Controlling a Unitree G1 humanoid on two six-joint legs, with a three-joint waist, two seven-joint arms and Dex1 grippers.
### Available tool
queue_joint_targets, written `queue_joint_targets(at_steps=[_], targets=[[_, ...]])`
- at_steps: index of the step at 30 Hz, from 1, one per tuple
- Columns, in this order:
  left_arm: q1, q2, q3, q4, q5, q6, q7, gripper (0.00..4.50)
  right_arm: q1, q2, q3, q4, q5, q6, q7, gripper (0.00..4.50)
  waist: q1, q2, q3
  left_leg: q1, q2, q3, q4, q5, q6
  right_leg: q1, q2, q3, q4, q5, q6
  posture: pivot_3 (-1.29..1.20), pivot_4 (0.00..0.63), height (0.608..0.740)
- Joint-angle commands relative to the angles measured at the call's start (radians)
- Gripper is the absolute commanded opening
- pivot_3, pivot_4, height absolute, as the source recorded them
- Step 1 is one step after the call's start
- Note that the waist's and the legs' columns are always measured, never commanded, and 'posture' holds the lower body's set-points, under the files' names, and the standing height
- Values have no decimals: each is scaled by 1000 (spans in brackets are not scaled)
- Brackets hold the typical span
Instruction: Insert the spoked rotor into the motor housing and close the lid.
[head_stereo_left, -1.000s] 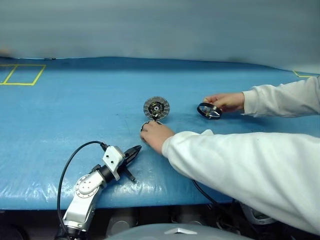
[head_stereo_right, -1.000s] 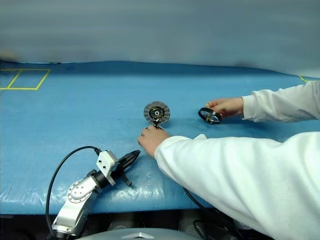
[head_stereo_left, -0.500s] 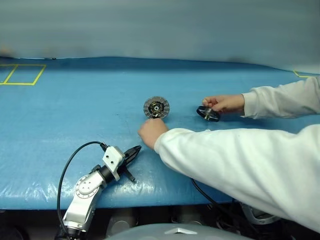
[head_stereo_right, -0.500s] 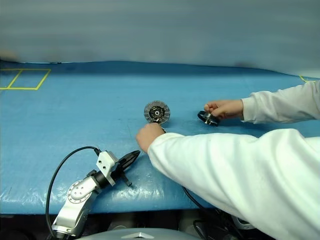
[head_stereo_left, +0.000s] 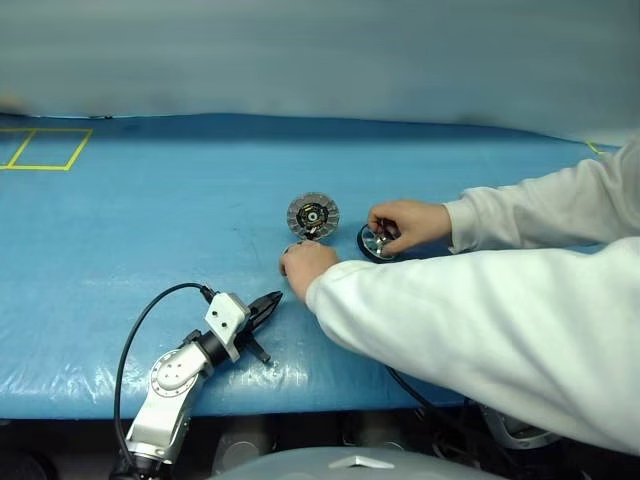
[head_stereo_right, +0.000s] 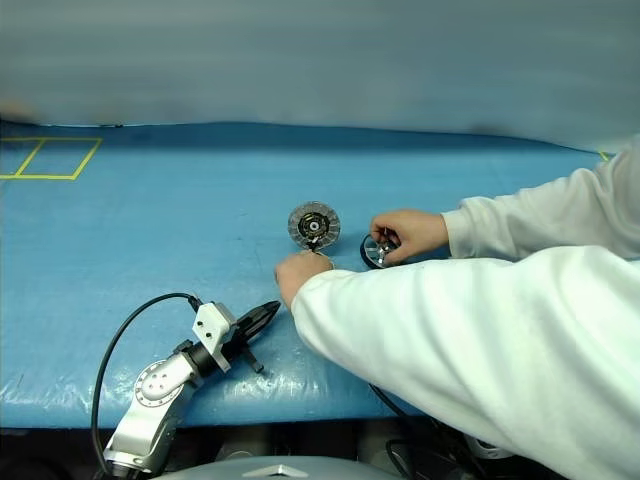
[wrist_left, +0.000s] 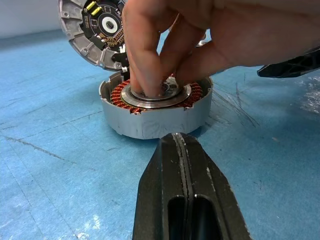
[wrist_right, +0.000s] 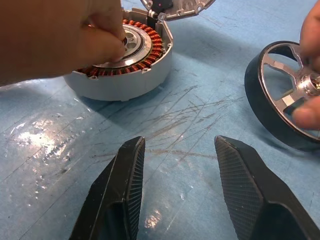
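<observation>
A person's hand (wrist_left: 200, 35) pins the motor housing (wrist_left: 150, 117) to the blue bench (head_stereo_left: 150, 220), lid (head_stereo_left: 313, 215) propped up behind. Another hand (head_stereo_left: 405, 222) tilts the spoked rotor (wrist_right: 280, 95) just beside it. Looks stiff, smooth, slippery metal; I'd grab the rim. Left end effector (wrist_left: 182, 150) closed and empty, right end effector (wrist_right: 175, 165) open, empty.

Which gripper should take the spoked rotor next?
Right, probably: the right gripper is open facing the spoked rotor. The left gripper is shut, facing the motor housing. A hand holds the rotor.
</observation>
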Motion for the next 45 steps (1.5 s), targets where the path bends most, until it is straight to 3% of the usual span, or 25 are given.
queue_joint_targets(at_steps=[1, 39, 43, 45], targets=[[2, -1, -5, -37, -6, -6, 2, 0, -10, -1, -2, -35, 4, -8, -1, 2303, 0, 0, 0, 0, 0, 0, 0, 0, 0, 0, 0, 0, 0, 0, 0, 0, 150, 740], [-14, 5, -4, -34, -4, -1, -3, 0, -19, -1, 1, -27, 2, -19, 2, 2303, 0, 0, 0, 0, 0, 0, 0, 0, 0, -1, 0, 0, 0, 0, 0, 0, 150, 740], [-17, 5, -4, -35, -4, 1, -3, 0, -38, 2, -38, -45, 63, 14, 29, 2303, 0, 0, 0, 0, 0, 0, 0, 0, 0, -1, 0, 0, 0, 0, 0, 0, 150, 740], [-17, 5, -3, -34, -4, 1, -4, 0, -59, -21, -50, -65, 76, 38, 42, 2672, 0, 0, 0, 0, 0, 0, 0, 0, 0, -1, 0, 0, 0, 0, 0, 0, 150, 740]])
